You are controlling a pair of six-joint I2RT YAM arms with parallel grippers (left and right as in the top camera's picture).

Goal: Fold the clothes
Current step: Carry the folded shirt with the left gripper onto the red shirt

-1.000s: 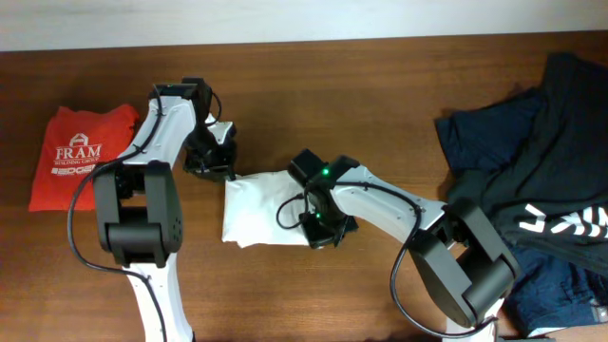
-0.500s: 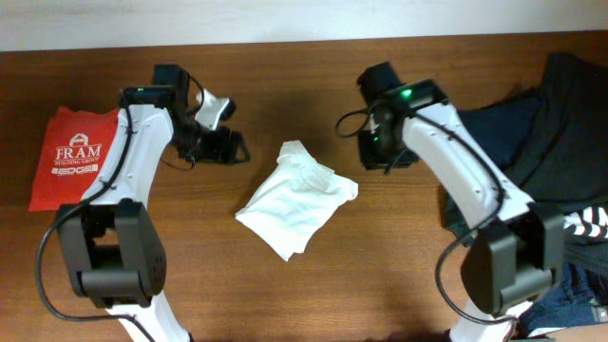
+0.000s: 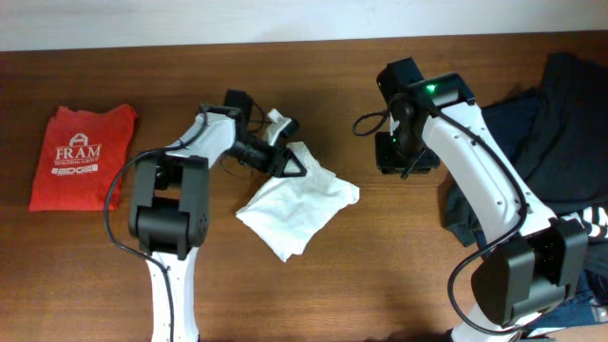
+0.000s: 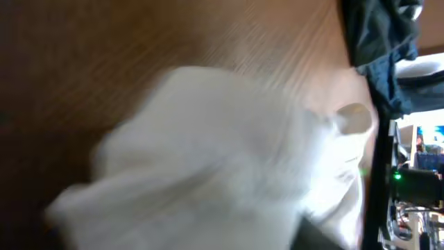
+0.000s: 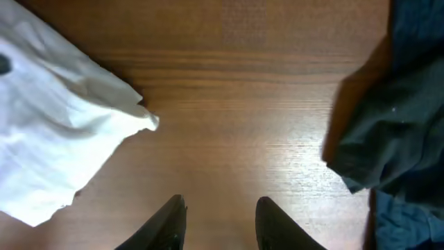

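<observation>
A crumpled white T-shirt (image 3: 299,204) lies in a loose heap mid-table. My left gripper (image 3: 290,163) is down at its upper-left edge, touching the cloth. In the left wrist view, blurred white fabric (image 4: 208,153) fills the lower middle of the frame and only a dark fingertip (image 4: 316,237) shows, so its jaws cannot be read. My right gripper (image 3: 394,157) hovers over bare wood to the right of the shirt. Its fingers stand apart with nothing between them (image 5: 220,222), and the shirt's corner (image 5: 48,139) lies to their left.
A folded red T-shirt (image 3: 81,157) with white lettering lies at the far left. A pile of navy and black clothes (image 3: 551,123) covers the right end of the table, its edge (image 5: 388,125) close to my right gripper.
The left gripper has swung right from the far left onto the white shirt's upper edge. The right arm has risen and moved right and toward the far side of the table. The shirt lies as it did half a second ago.
</observation>
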